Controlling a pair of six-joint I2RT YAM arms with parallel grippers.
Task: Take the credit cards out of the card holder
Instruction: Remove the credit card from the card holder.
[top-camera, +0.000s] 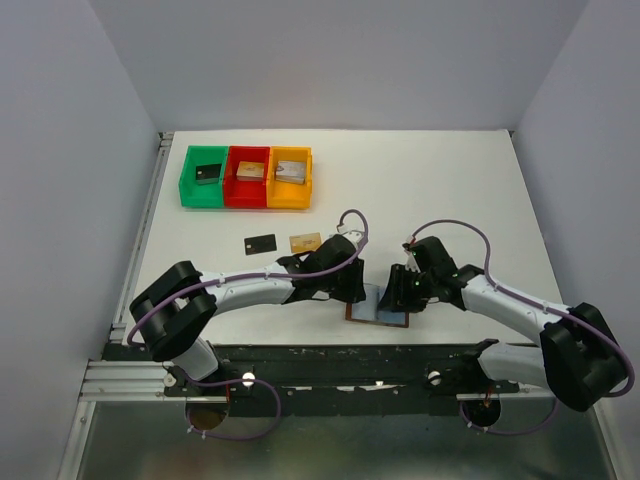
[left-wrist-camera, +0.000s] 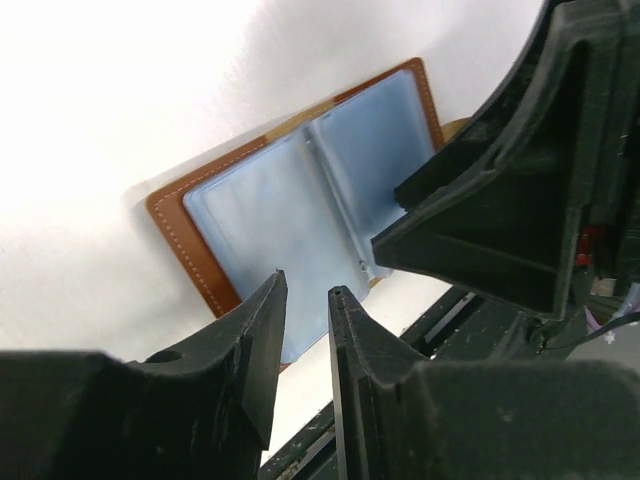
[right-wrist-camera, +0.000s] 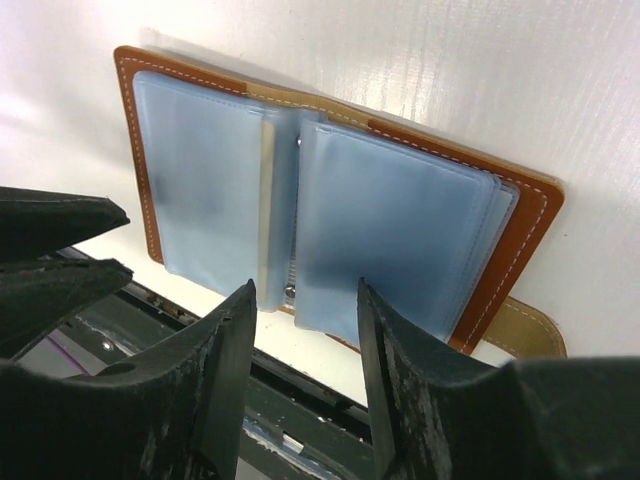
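No words, numbers or signs can be read anywhere.
Black card (top-camera: 260, 243), gold card (top-camera: 305, 241) on table (top-camera: 420, 180): any print too small to be read.
Card holder (right-wrist-camera: 400, 210): pockets cloudy, nothing inside can be read.

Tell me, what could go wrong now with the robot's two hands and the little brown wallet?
1. The card holder lies open right by the near edge of the table; a push from either gripper could slide it off.
2. The left gripper and right gripper hang close together over it and might bump.
3. The pale blue pockets are cloudy, so a gripper may pinch a pocket, not what's inside.
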